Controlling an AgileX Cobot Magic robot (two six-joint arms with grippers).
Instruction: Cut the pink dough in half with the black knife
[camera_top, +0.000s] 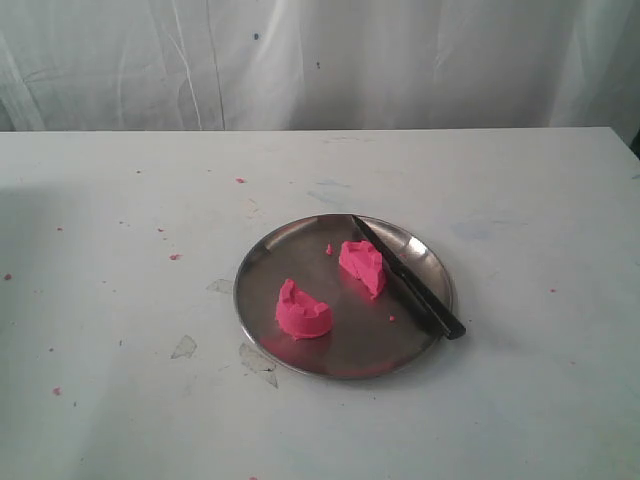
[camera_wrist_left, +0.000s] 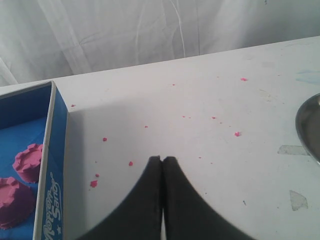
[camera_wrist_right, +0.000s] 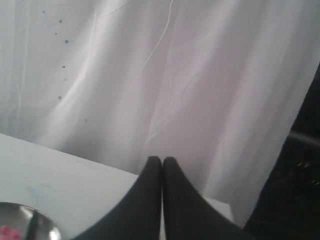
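Observation:
The pink dough lies in two half lumps on a round steel plate (camera_top: 262, 262) in the exterior view: one half (camera_top: 303, 311) at the front left, the other (camera_top: 363, 265) near the middle. The black knife (camera_top: 408, 279) rests across the plate's right side, tip toward the back, handle over the front right rim. Neither arm shows in the exterior view. My left gripper (camera_wrist_left: 162, 159) is shut and empty above bare table, left of the plate's rim (camera_wrist_left: 309, 127). My right gripper (camera_wrist_right: 162, 159) is shut and empty, facing the curtain, with the plate's edge (camera_wrist_right: 35, 222) and a bit of dough (camera_wrist_right: 7, 233) at a corner.
A blue box (camera_wrist_left: 50, 165) holding purple moulded shapes (camera_wrist_left: 27, 162) stands beside the left gripper. Tiny pink crumbs (camera_top: 175, 257) and scuffed patches (camera_top: 184, 347) dot the white table. A white curtain (camera_top: 320, 60) hangs behind; the table's far corner (camera_wrist_right: 220, 205) is near the right gripper.

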